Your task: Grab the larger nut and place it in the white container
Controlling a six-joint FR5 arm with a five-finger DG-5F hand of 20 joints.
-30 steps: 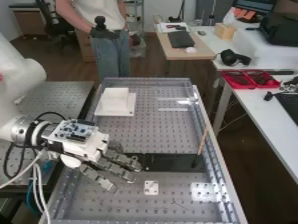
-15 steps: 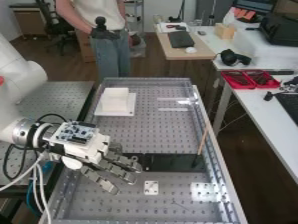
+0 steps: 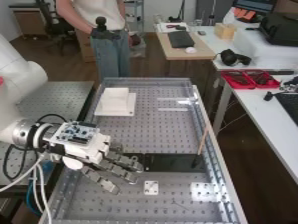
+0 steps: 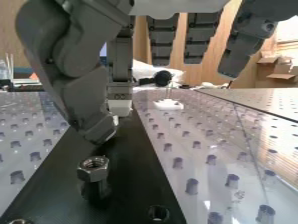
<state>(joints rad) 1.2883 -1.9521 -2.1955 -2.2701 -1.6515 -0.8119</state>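
"What's the robot hand (image 4: 80,92) doing?"

"It's partly open, fingers (image 3: 120,171) long and loosely extended, holding nothing. In the wrist view one tip hangs near the hex nut (image 4: 92,174), with a gap between them."

"Is that the larger nut?"

"I'd judge so. It's upright on the black strip (image 4: 50,187) that crosses the desk (image 3: 130,135), hole facing up. There's a darker shape under it, but I can't tell whether that's a bolt or a reflection."

"Anything beside it?"

"A small threaded ring (image 4: 157,213) on the same strip, apart from it. Possibly the smaller nut."

"And the container?"

"Farther out, well apart from the hand, there's a white boxy piece (image 3: 116,102) toward the desk's far end. I take that for the white container, though I can't see an opening."

"So how far along are we?"

"Early. The hand is near the nut, and that's all I'd count as done. Closing on it, lifting it, carrying it over and releasing it in the container are all left. I'd line up carefully first, since a careless touch could tip it."
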